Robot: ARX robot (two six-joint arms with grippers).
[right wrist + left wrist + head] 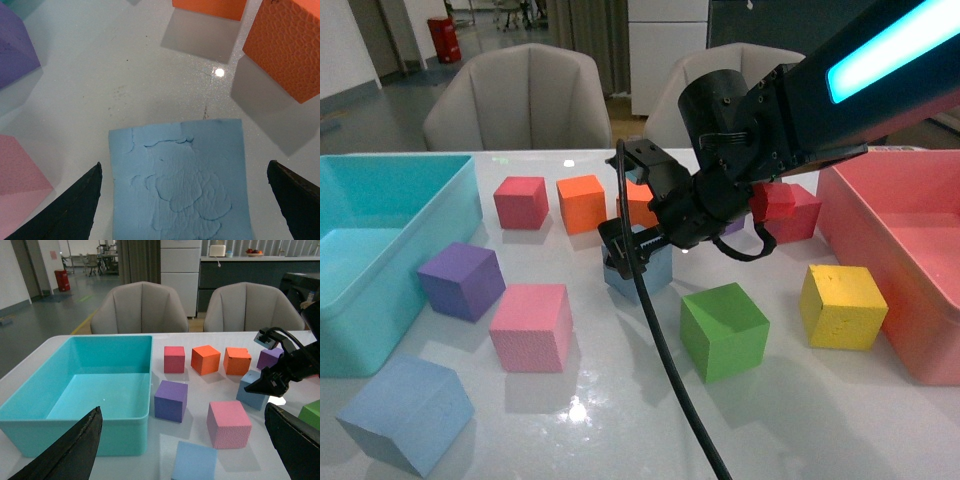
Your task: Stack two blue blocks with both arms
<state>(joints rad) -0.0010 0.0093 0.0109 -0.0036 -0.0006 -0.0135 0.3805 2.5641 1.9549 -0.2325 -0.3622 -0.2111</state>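
Note:
One blue block point(658, 274) sits mid-table, directly under my right gripper point(624, 248). In the right wrist view it point(180, 185) lies between the spread black fingers point(75, 210), untouched; the right gripper point(183, 165) is open and empty. The other blue block point(405, 412) rests tilted at the table's front left. In the left wrist view it point(195, 462) lies just below my open, empty left gripper point(182, 410), and the first block point(250, 391) shows beside the right gripper point(272, 382). The left arm is out of the front view.
A teal bin point(380, 230) stands at the left and a pink bin point(910, 250) at the right. Purple point(462, 280), pink point(532, 327), green point(723, 330), yellow point(842, 305), red point(521, 202) and orange point(582, 203) cubes surround the middle. The right arm's black cable point(670, 370) hangs forward.

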